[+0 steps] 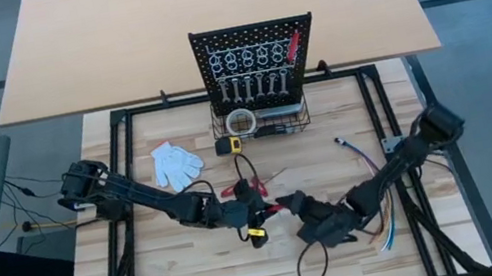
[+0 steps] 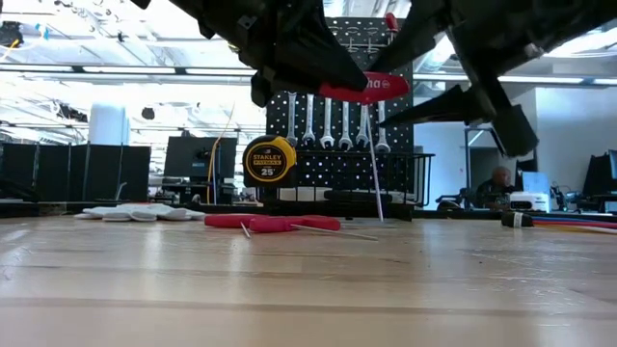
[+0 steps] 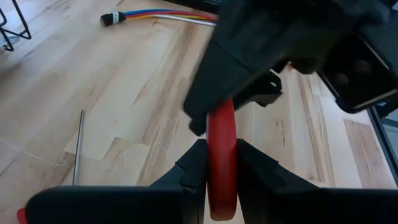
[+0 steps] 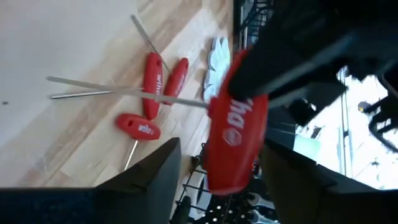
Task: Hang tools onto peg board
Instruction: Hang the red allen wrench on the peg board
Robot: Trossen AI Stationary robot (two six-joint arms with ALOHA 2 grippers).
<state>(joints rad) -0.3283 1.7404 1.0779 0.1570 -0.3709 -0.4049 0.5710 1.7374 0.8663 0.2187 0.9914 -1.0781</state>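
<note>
Your left gripper [image 1: 261, 208] sits just below the centre of the high view, clenched on a red T-handle tool [image 4: 236, 140]; the left wrist view shows its fingers [image 3: 193, 168] pressed against both sides of the red handle. In the low view that tool hangs above the table [image 1: 178, 272] with its thin shaft pointing down. Your right gripper [image 1: 290, 201] is just to the right of it, released: in the right wrist view its fingers [image 4: 155, 177] stand apart on either side of the handle without touching it. Three more red tools [image 4: 155, 87] lie crossed on the wood. The peg board [image 1: 256, 60] stands at upper centre with silver wrenches [image 1: 252, 86] hanging in a row and one red tool [image 1: 293, 45] at its upper right.
</note>
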